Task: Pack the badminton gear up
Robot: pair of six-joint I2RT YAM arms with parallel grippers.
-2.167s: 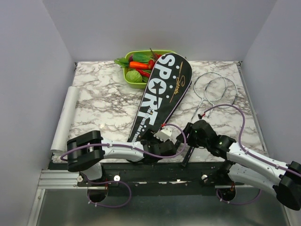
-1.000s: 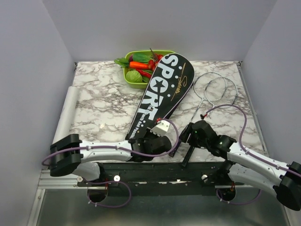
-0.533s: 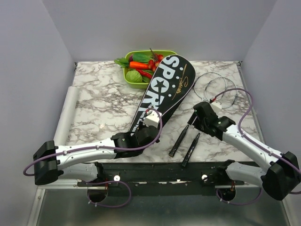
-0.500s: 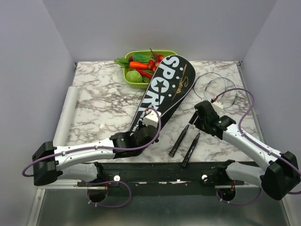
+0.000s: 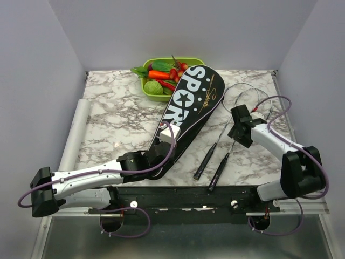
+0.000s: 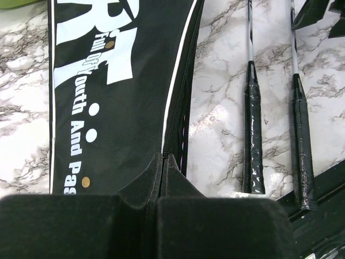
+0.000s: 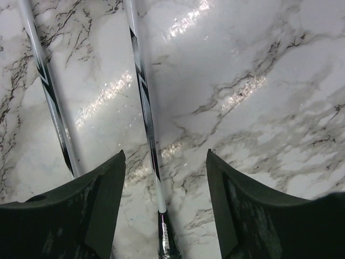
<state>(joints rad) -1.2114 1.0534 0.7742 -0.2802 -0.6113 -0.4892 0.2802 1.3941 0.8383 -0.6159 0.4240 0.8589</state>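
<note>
The long black bag (image 5: 190, 102) lettered "SPORT" lies slantwise across the table, its narrow end nearest me. My left gripper (image 5: 166, 152) is shut at that end, fingertips (image 6: 161, 167) pinched on the zipper seam along the bag (image 6: 118, 81), where pink lining shows. Two silver rackets (image 5: 248, 100) lie to the right of the bag, their black handles (image 5: 204, 161) pointing toward me. My right gripper (image 5: 236, 129) hovers open over the shafts. In the right wrist view one racket shaft (image 7: 144, 102) runs between the open gripper (image 7: 165, 152); the other shaft (image 7: 48, 91) lies just left of it.
A green tray (image 5: 190, 60) of toy vegetables stands at the back, touching the bag's wide end. A white roll (image 5: 75, 135) lies along the table's left edge. The black rail (image 5: 183, 195) marks the front edge, close to the handle ends.
My right gripper has moved from the racket handles out to the shafts near the heads. My left gripper has moved up, pinching the bag, whose wide end swung slightly right.
</note>
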